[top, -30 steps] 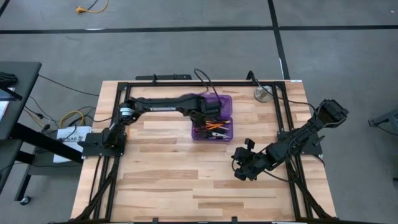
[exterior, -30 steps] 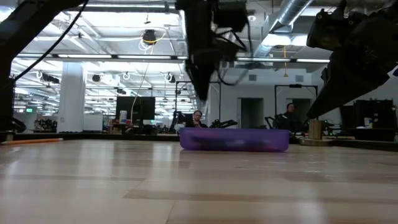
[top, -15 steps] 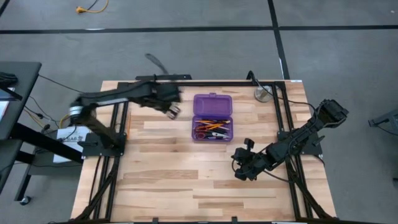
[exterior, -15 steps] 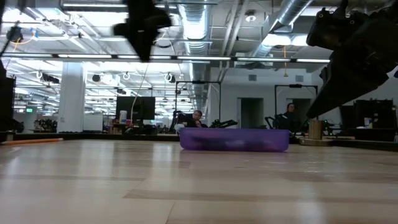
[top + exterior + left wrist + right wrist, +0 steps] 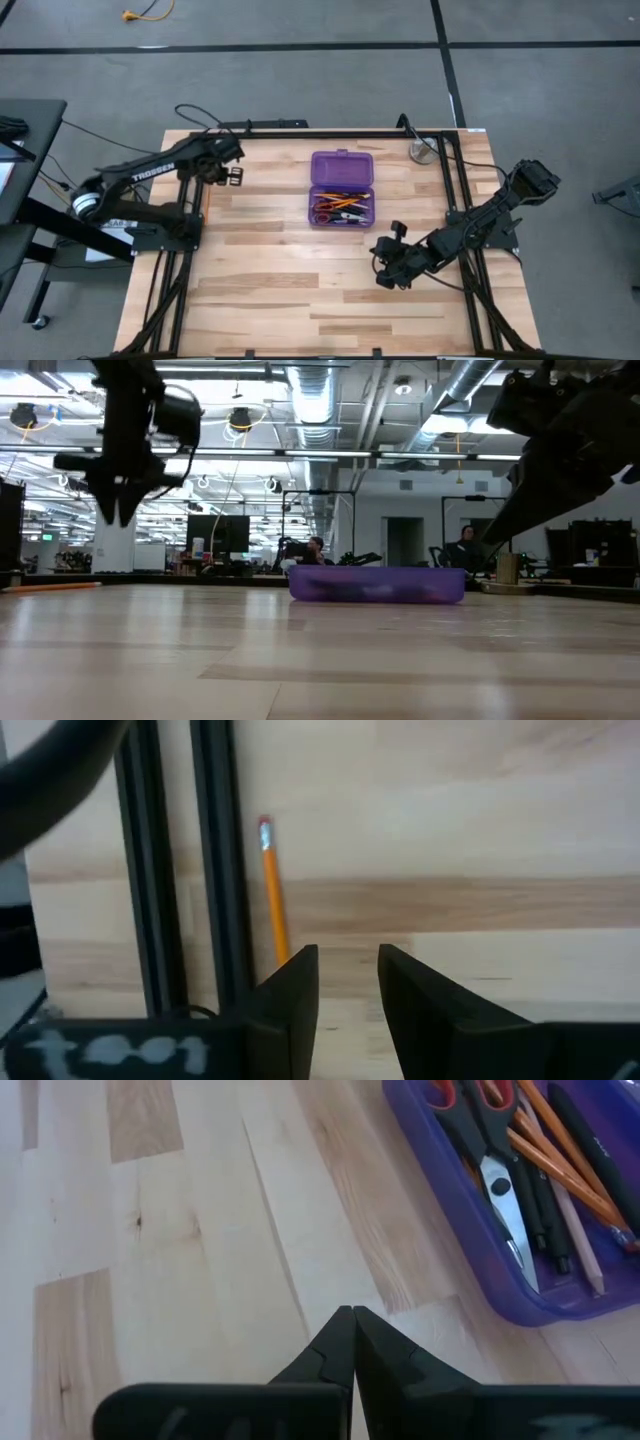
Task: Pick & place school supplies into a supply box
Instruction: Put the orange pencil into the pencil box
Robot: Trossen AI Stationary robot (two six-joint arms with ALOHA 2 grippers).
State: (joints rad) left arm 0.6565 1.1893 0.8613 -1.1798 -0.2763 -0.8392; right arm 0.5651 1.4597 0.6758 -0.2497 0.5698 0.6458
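Purple supply box (image 5: 341,188): translucent plastic, lying open near the middle of the far half of the table; serving as the landmark for every entry below.
Contents: scissors (image 5: 488,1142) with red-and-black handles, orange pencils (image 5: 562,1168) and black pens (image 5: 545,1208) are lying together in the tray of the supply box.
Stray pencil (image 5: 272,888): orange, showing in the left wrist view, the low view and the high view, lying flat on the wood well to the left of the supply box, just beside a black frame rail (image 5: 218,870) and running parallel to it.
Left gripper (image 5: 229,176): hovering above the table well left of the supply box, near the rail; fingers are standing a little apart with nothing between them.
Right gripper (image 5: 385,270): waiting on the near right of the supply box, low over the wood; fingertips are pressed together, gripping nothing.
Silver disc (image 5: 421,151): sitting at the far right corner, beyond the supply box; not part of the job.
Table (image 5: 270,280): pale wood planks.
Step in hand (judged): the left arm is lining up on the stray pencil, seemingly the last item outside the supply box.
Doing it well (judged): spreading the fingers wider before descending; turning the wrist so the fingers are straddling the pencil across its width; aiming mid-shaft for balance; keeping the rail-side finger from striking the rail, since the gap there is narrow; lifting fully before travelling toward the supply box.
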